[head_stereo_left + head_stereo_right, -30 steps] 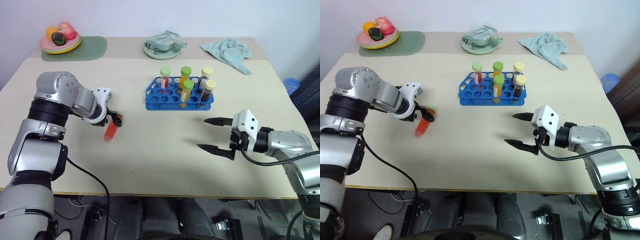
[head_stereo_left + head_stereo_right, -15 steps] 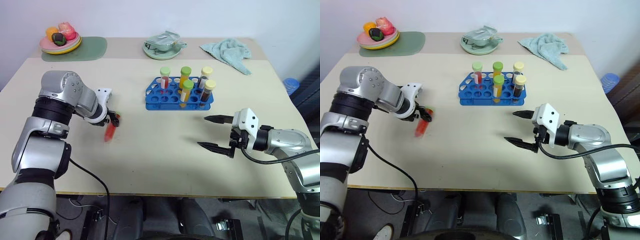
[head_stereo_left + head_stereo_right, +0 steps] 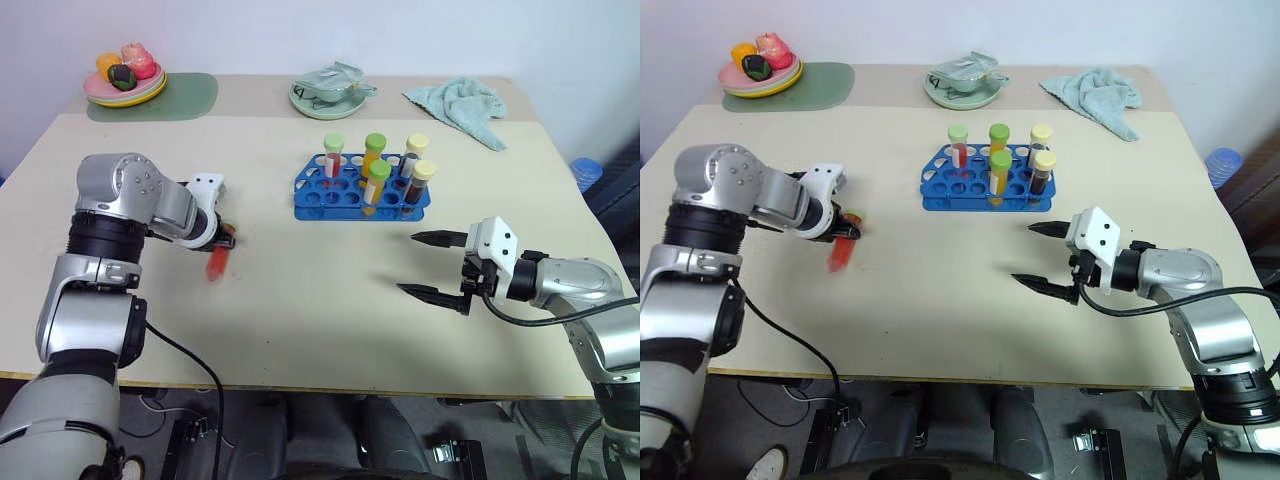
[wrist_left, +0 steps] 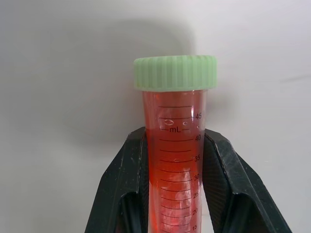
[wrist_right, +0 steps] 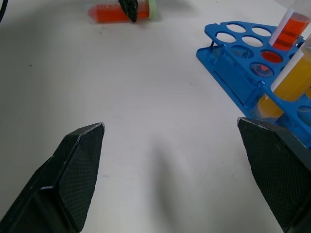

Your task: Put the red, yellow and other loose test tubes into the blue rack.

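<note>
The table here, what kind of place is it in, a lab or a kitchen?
Probably a mock lab bench in a test room: a blue rack of capped test tubes stands on a plain table, yet a plate of toy food and a towel lie behind.

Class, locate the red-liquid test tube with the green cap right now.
In the head views the red test tube lies on the table's left side, clamped in the left gripper, well left of the blue rack.
</note>
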Tool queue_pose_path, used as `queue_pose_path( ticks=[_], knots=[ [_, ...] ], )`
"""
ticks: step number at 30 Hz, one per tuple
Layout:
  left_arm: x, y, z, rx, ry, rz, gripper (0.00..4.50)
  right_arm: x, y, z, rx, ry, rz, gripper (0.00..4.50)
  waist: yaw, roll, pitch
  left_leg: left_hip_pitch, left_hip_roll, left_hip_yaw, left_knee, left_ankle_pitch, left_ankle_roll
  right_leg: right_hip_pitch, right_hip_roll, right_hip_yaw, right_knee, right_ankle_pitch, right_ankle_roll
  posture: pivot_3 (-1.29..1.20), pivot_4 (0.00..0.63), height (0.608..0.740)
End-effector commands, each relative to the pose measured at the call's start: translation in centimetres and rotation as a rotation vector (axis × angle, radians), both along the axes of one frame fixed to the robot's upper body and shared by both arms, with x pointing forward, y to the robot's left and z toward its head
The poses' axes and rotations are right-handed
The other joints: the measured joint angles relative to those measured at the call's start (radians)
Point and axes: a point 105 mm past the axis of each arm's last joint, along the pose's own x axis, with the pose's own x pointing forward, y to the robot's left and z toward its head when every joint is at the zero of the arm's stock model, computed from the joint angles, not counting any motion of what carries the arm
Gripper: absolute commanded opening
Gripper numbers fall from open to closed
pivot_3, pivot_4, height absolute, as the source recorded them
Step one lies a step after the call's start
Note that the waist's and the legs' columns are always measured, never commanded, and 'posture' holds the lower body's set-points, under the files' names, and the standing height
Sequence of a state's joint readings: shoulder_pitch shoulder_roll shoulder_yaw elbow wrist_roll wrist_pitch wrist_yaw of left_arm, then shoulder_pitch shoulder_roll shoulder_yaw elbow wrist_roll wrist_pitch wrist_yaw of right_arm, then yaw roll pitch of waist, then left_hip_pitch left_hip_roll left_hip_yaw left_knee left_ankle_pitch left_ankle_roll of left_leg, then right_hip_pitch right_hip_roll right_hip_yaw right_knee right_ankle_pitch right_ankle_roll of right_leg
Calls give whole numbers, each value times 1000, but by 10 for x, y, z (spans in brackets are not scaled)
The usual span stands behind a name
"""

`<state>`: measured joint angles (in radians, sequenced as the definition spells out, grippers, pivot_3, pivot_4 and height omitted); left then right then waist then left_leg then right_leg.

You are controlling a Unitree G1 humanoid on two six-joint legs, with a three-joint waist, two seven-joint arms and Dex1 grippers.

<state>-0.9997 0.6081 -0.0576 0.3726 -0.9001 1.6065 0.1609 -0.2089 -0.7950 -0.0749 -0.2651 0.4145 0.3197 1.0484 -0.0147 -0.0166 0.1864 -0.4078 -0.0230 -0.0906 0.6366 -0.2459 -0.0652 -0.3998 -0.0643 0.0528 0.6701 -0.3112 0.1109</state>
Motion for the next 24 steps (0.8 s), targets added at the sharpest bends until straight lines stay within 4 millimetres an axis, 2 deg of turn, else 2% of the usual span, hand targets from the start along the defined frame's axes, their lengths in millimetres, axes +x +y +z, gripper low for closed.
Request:
queue_pose_path(
  ticks=[1, 3, 6, 8, 9, 10, 12, 14, 16, 18, 20, 22, 24],
  knots=[
    [-3, -12, 13, -52, -85, -44, 1120, 1, 1, 10, 1, -43, 13, 4500, 1, 0, 0, 0, 0, 0, 1, 0, 0, 0, 0, 0, 0, 0, 0, 0, 150, 740],
    [-1, -13, 21, -73, -144, -21, 1120, 2, 1, 11, 3, -45, 14, 4500, 1, 0, 0, 0, 0, 0, 1, 0, 0, 0, 0, 0, 1, 0, 0, 0, 150, 740],
    [15, -27, 65, -157, -499, 35, 1120, 4, 1, 15, 15, -52, 5, 4500, 2, 0, 0, -1, 0, 0, 3, 0, 0, 0, 0, 0, 1, 0, 1, 0, 150, 740],
    [12, -53, 101, -429, -703, -31, 1120, 5, 0, 18, 17, -60, -2, 4500, 4, 0, 0, -2, 0, 0, 5, 0, 0, 0, 0, 0, 1, 1, 1, 0, 150, 740],
    [5, -68, 119, -583, -781, -116, 1120, 5, 0, 19, 19, -63, -8, 4500, 5, 0, 0, -3, 0, 0, 6, 0, 0, 0, 0, 0, 0, 1, 1, 0, 150, 740],
    [3, -69, 131, -554, -888, -152, 1120, 6, 0, 20, 22, -66, -14, 4500, 4, 0, 0, -3, 1, 0, 6, 0, 0, 0, 0, 0, 0, 1, 1, 0, 150, 740],
    [9, -69, 141, -445, -1055, -162, 1120, 6, -2, 22, 41, -74, -52, 4500, 1, 0, 0, -3, 0, 1, 6, 0, 0, 0, 0, 0, 0, 1, 1, 0, 150, 740],
    [14, -75, 142, -392, -1160, -185, 1120, 7, -5, 23, 63, -80, -98, 4500, 0, 2, -2, -1, 0, 2, 6, 0, 0, 1, 1, 0, 0, 1, 1, 0, 150, 740],
    [14, -84, 145, -310, -1344, -243, 1120, 10, -9, 25, 123, -87, -176, 4500, 2, 2, -2, 0, 0, 2, 6, -1, 1, 3, 1, 1, 0, 1, 1, 0, 150, 740],
    [15, -93, 133, -254, -1465, -263, 1120, 15, -16, 29, 218, -103, -282, 4500, 5, 2, -2, 0, 0, 2, 6, -1, 1, 4, 1, 0, -2, 1, 1, 0, 150, 740],
    [21, -112, 104, -341, -1400, -296, 1120, 15, -21, 28, 245, -127, -362, 4500, 7, 2, -2, -1, 0, 2, 7, -2, 2, 5, 0, 0, -3, 2, 3, 0, 150, 740],
    [23, -130, 83, -365, -1380, -332, 1120, 10, -22, 26, 247, -133, -401, 4500, 15, 2, -1, -2, -1, 2, 8, -3, 5, 4, 0, 0, -4, 2, 4, 0, 150, 740],
    [23, -139, 72, -348, -1386, -364, 1120, 6, -22, 25, 250, -133, -420, 4500, 19, 2, -1, -3, -1, 2, 10, -7, 11, 4, 0, 0, -4, 3, 4, 0, 150, 740]
  ],
)
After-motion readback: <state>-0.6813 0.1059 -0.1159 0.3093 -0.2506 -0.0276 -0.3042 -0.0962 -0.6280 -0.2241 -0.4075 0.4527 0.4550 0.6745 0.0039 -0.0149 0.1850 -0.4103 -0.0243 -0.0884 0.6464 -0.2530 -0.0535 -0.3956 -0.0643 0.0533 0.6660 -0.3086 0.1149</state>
